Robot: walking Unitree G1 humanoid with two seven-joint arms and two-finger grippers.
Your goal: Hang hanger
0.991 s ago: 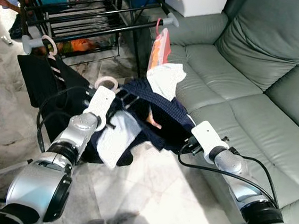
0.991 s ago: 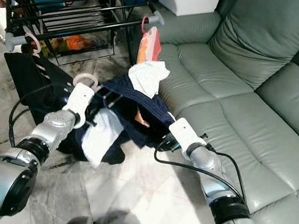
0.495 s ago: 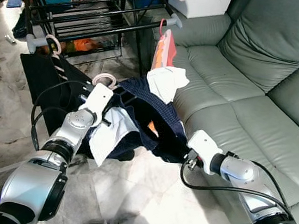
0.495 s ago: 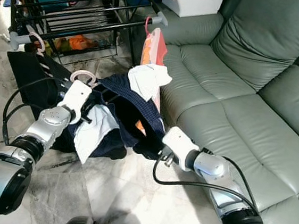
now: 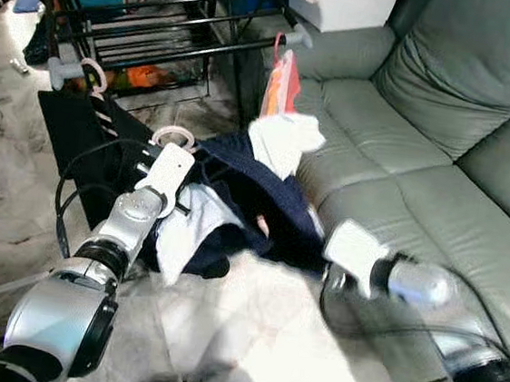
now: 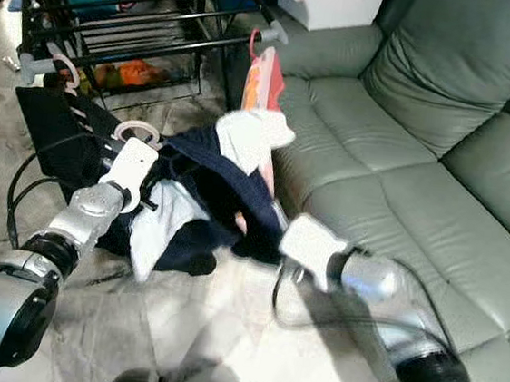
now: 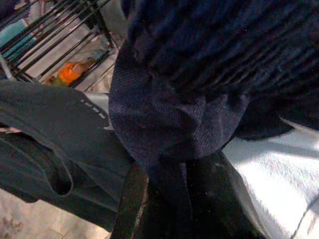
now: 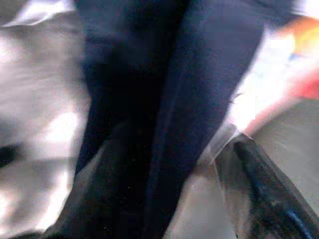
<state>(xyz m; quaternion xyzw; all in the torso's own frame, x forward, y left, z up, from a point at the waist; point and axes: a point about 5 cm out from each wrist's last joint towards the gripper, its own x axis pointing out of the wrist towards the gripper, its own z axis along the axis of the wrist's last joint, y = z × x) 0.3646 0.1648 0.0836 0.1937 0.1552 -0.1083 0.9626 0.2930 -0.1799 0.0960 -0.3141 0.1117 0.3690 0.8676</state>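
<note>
The hanger's pale hook [image 5: 175, 134] pokes up just above the left wrist housing, at the top edge of a heap of clothes, and the navy garment [image 5: 252, 197] draped from it sags across between the two arms, hiding the rest of the hanger. A white cloth [image 5: 282, 139] sits on top of the navy fabric, and another pale piece [image 5: 182, 229] hangs below the left arm.

Left gripper [image 7: 164, 199] is right at that bundle: in the left wrist view its black fingers [image 7: 130, 199] sit close together with a fold of navy cloth pinched between them, so it has hold of the garment just under the hook. Whether the hanger itself is in the grip, I cannot tell; the fabric covers it.

Right gripper [image 8: 164, 194], blurred in every view, is at the lower right edge of the same navy cloth. In the right wrist view its fingers [image 8: 264, 194] stand apart with dark fabric running down between them; whether they press on it cannot be told.

Behind the bundle stands a black drying rack [image 5: 136, 19]. An orange-red item [image 5: 280, 80] hangs from a pink hook at the rack's right end, a second pale hook [image 5: 89, 73] sits at its left end with a black garment [image 5: 74, 135] below. To the right runs the grey-green sofa [image 5: 424, 145]; below, a pale marble floor [image 5: 258, 337] in bright sun.
</note>
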